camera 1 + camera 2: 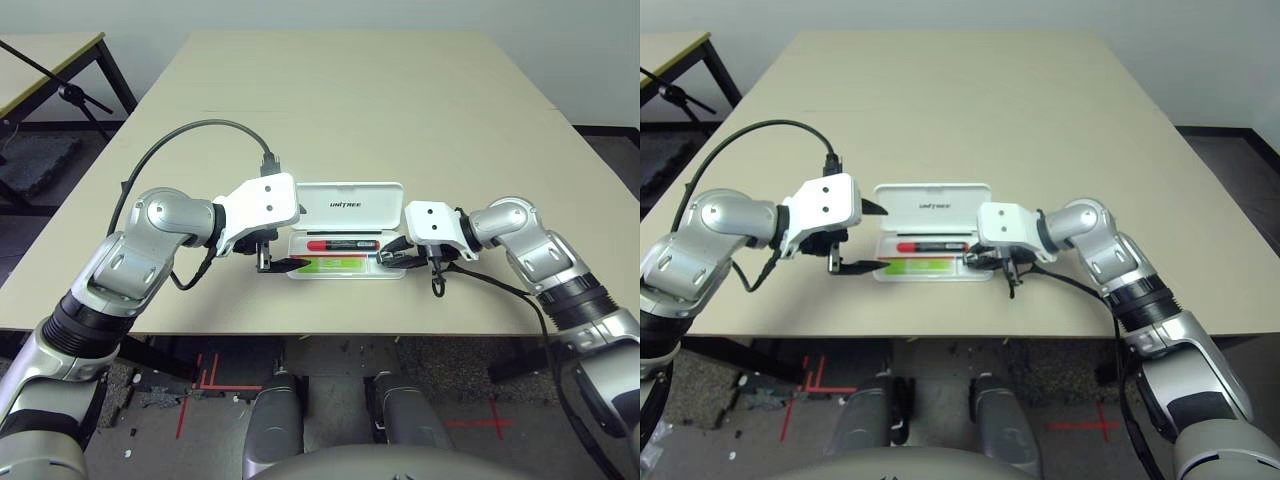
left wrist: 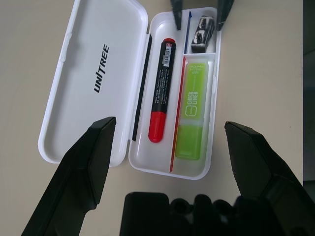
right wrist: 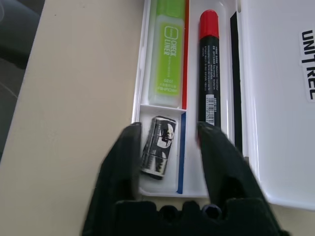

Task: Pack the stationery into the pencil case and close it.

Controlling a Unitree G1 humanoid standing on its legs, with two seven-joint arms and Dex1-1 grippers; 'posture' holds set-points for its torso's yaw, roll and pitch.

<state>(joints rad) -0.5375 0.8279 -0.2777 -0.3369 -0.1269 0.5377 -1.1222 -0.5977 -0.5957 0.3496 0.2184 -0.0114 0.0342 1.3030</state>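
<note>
The pencil case looks like smooth, glossy white hard plastic. Between the right gripper's matt black plastic fingers, the small clip has shiny silver metal parts. Beyond them lie the marker, with a glossy red cap and printed black barrel, and the smooth lime-green bar. The table is matt beige laminate.

Bright, even indoor light, soft shadows, and near claws slightly blurred.
</note>
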